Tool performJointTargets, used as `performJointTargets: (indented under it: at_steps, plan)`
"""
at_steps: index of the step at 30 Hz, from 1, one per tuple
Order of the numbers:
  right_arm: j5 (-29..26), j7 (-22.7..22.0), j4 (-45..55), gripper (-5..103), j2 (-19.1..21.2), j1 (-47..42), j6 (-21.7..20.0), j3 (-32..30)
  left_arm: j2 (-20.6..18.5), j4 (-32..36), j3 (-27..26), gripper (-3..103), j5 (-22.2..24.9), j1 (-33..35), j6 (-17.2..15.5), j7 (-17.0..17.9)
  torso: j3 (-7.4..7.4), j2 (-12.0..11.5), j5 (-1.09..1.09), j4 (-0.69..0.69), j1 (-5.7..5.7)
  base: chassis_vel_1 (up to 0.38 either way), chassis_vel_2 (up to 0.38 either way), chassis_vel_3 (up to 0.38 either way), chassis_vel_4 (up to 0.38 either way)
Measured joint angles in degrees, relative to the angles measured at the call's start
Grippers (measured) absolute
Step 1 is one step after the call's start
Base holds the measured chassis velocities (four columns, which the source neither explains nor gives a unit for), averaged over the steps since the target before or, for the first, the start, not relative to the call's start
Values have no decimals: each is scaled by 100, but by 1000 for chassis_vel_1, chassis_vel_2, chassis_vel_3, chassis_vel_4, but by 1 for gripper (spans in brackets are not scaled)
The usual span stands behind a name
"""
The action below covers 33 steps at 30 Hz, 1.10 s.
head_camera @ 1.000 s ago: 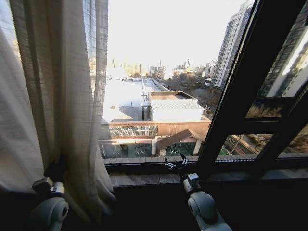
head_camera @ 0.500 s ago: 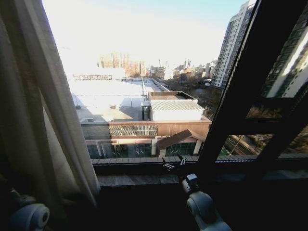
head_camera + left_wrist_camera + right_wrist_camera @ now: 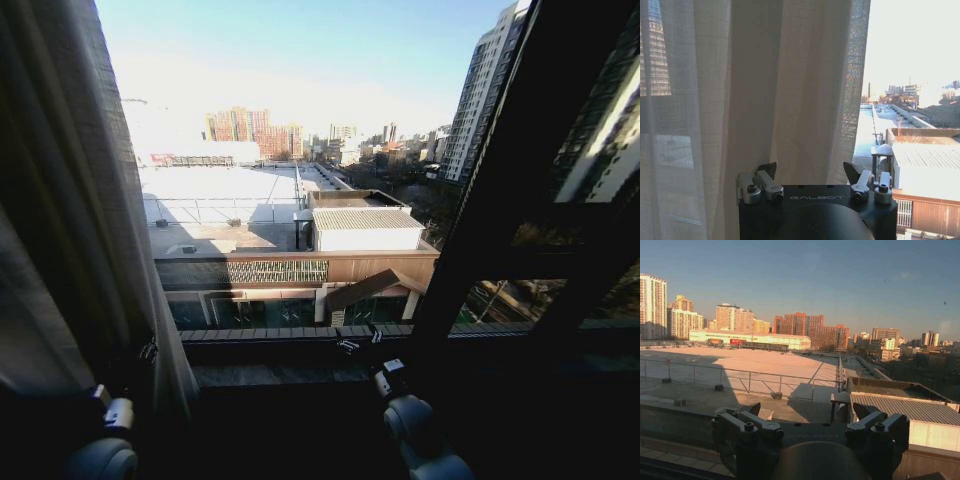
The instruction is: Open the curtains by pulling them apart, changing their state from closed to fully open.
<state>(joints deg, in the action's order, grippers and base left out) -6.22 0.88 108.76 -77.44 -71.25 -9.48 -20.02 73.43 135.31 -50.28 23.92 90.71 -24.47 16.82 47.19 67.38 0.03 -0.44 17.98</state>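
Sheer off-white pleated curtain (image 3: 75, 220) hangs bunched at the window's left edge; glass to its right is uncovered, rooftops beyond. Left pincer (image 3: 140, 352) sits low against the fabric's inner folds; in the left wrist view its fingers (image 3: 766, 177) stand spread, released, with cloth draped just ahead. Right pincer (image 3: 358, 340) is at the dark window sill (image 3: 300, 372), fingers parted, grasping nothing.

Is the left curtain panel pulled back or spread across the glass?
Pulled back: the curtain hangs bunched at the window's left edge, glass beside it bare.
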Motion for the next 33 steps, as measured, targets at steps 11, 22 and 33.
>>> performJointTargets:
  at_steps: [11,22,33]
  plan:
    - [38,2,-105,100,-70,77,16,-17,-775,-599,139,100,399,-524,29,-751,0,0,-2,-1,0,0,0,0,0]
    - [326,-27,-239,100,-270,56,56,-56,-1486,-1999,899,88,605,-1751,407,-929,0,0,-2,-1,1,0,0,0,0]
    - [465,-82,-285,100,-347,141,63,-70,-1338,-2400,1313,49,683,-2421,431,-628,1,0,-2,0,1,0,0,0,0]
